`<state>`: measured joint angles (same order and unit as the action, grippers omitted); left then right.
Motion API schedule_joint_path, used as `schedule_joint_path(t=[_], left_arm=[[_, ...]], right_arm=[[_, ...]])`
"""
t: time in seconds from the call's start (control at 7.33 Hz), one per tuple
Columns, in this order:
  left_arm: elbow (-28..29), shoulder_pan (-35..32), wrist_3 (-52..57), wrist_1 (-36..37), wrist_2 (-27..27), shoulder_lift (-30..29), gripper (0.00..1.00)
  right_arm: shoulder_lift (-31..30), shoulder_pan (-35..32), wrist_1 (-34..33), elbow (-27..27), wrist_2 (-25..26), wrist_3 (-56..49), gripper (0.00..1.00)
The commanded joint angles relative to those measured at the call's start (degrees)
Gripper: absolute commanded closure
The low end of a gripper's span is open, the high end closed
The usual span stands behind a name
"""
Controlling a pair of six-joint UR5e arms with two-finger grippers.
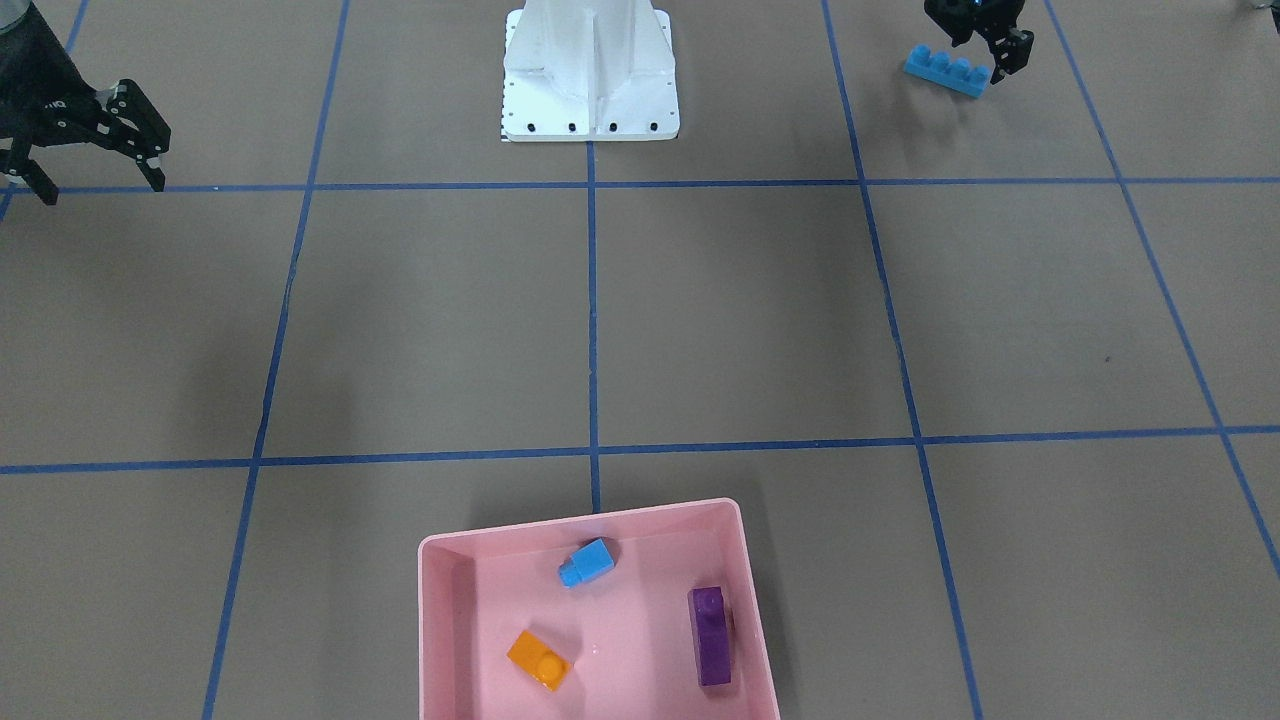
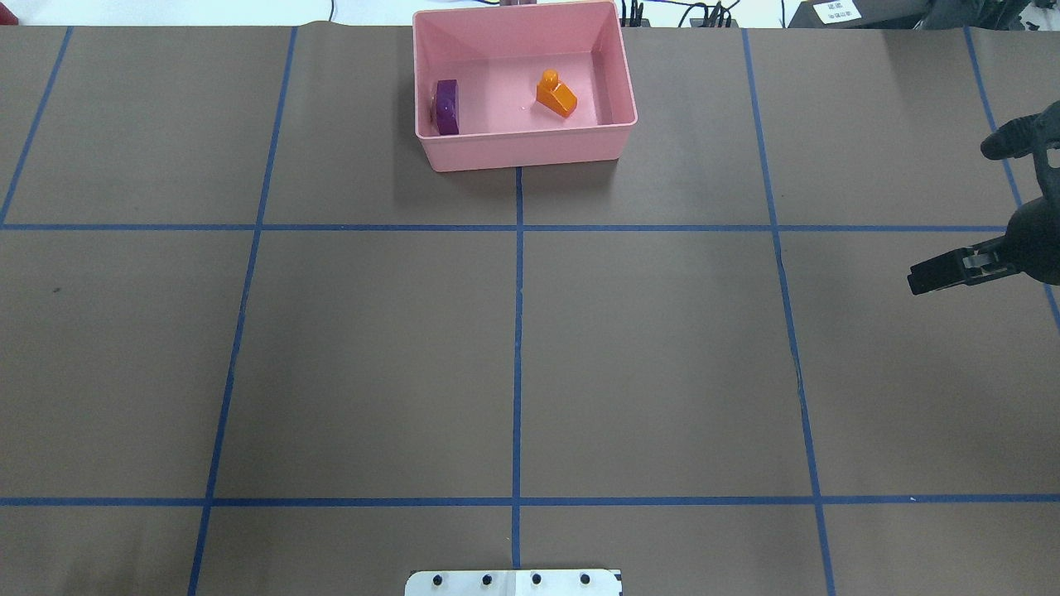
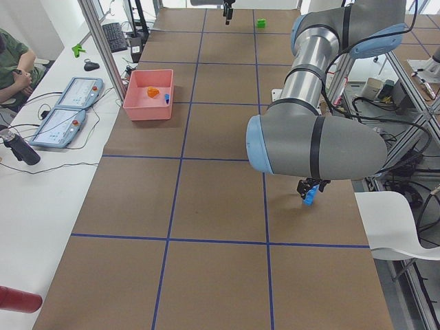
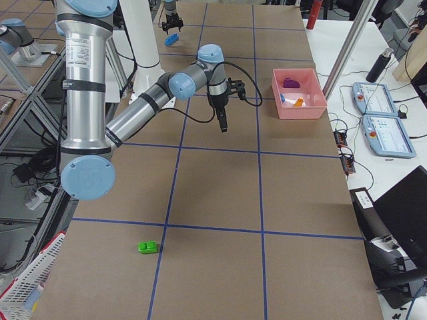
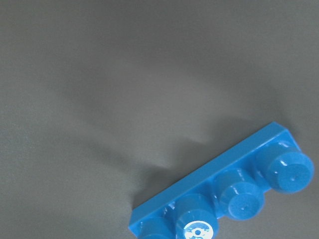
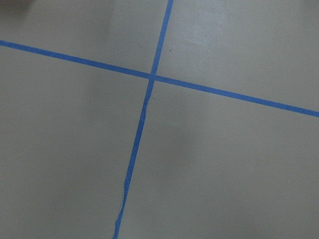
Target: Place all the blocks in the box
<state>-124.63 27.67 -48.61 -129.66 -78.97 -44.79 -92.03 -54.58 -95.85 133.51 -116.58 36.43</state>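
Orange block (image 1: 538, 660), small blue block (image 1: 587, 563) and purple block (image 1: 710, 635) lie in the pink box (image 1: 440, 620). The long blue block (image 1: 948, 72) sits just below the left end effector (image 1: 975, 55), whose fingers are spread. The green block (image 4: 148, 247) lies well apart on the worktop (image 1: 750, 320), and the right end effector (image 1: 98, 180) hangs spread.

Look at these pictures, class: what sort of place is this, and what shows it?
Probably a robotics lab: a large robot arm stands over a table gridded with blue tape, with teach pendants alongside.
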Motion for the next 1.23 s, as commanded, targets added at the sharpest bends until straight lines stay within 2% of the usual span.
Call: schedule_joint_path(t=[0.0,0.41,0.82,0.96,1.09], left_arm=[[1.9,0.4,0.0,0.2,0.3,-0.8,0.00],[3.7,0.4,-0.1,0.2,0.1,-3.7,0.00],[3.1,0.1,-0.6,0.1,-0.1,-4.9,0.02],[2.8,-0.1,-0.7,0.1,-0.1,-4.9,0.51],[2.8,0.0,-0.8,0.1,0.0,-5.0,0.67]], right_arm=[[0.4,0.0,0.0,-0.1,0.0,0.0,0.01],[0.5,0.0,0.0,-0.1,-0.1,0.0,0.01],[0.6,0.0,0.1,-0.1,-0.1,0.0,0.01],[0.6,0.0,0.1,-0.1,-0.1,0.0,0.01],[0.6,0.0,0.0,-0.1,-0.1,0.0,0.01]])
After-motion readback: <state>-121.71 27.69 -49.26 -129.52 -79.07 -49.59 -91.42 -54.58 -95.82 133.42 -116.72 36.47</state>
